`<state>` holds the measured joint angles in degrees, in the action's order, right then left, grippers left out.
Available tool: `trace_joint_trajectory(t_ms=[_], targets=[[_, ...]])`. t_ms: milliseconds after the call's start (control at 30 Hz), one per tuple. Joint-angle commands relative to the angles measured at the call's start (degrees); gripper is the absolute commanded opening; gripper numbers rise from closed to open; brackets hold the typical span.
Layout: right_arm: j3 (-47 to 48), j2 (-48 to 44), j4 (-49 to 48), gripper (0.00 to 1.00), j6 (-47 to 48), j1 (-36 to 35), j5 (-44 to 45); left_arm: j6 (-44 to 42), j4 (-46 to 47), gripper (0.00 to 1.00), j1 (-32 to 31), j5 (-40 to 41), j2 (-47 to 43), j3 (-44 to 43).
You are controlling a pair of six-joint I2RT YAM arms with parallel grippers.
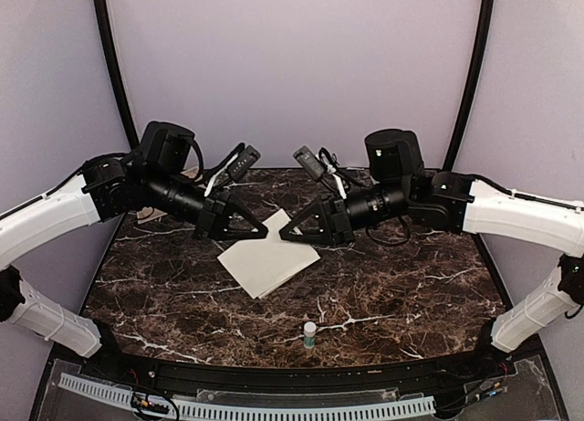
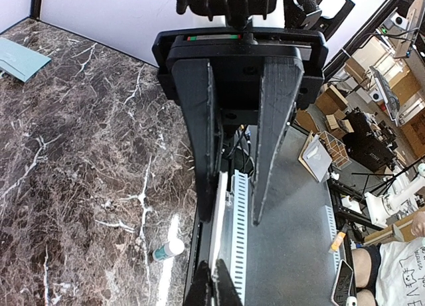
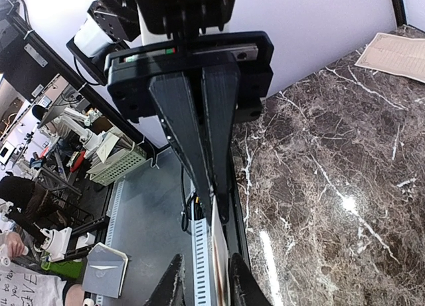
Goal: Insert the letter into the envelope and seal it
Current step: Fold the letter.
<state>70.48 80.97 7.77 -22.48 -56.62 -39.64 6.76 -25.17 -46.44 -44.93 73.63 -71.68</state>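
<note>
Near edge: small white glue stick [image 1: 310, 334] upright on the dark marble counter [image 1: 392, 293], alone, well apart from the paper.

Above mid-counter: pale sheet, taken to be the letter [image 1: 267, 266], held askew. The double edge at its near corner suggests it is folded. Both arms meet at its far edge. From overhead I cannot tell whether it is touched, but both wrist views show it edge-on at the fingers.

Left pincer [image 2: 234, 221]: fingers together, the letter between them. Right pincer [image 3: 214, 216]: fingers slightly apart, nothing seen clamped.

Far side: the envelope [image 2: 20, 57] shows only in the left wrist view, at the frame edge. It lies flat on the counter near the backdrop wall, well apart from both pincers and from the letter. In the overhead view I cannot pick it out; probably an arm covers it. A tan creased sheet [image 3: 397, 52] lies by the wall in the right wrist view.

Progress, judged: little done. The letter is outside the envelope and the glue stick is untouched. Left to do: bring the two together, insert the letter, glue the flap and press it shut.

Envelope's look: pale teal-green, straight-edged, flat. Only part of it is in frame, so the flap and opening cannot be read.
</note>
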Motion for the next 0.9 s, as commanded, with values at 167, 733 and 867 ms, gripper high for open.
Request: trace_joint_trajectory(t_ms=[167,733,867], targets=[[-3.05,-4.46,3.27,0.14,0.57,-0.16,0.74,-3.11,-4.67,0.0,2.26,1.14,-1.42,-2.37],[-4.61,-6.4,2.56,0.01,-0.83,0.92,11.02,-3.17,-4.6,0.0,3.08,-1.92,-1.01,-2.52],[-5.22,-8.27,1.8,0.45,-0.83,2.12,11.57,-2.94,-4.92,0.0,3.06,-3.96,-0.57,-2.42]])
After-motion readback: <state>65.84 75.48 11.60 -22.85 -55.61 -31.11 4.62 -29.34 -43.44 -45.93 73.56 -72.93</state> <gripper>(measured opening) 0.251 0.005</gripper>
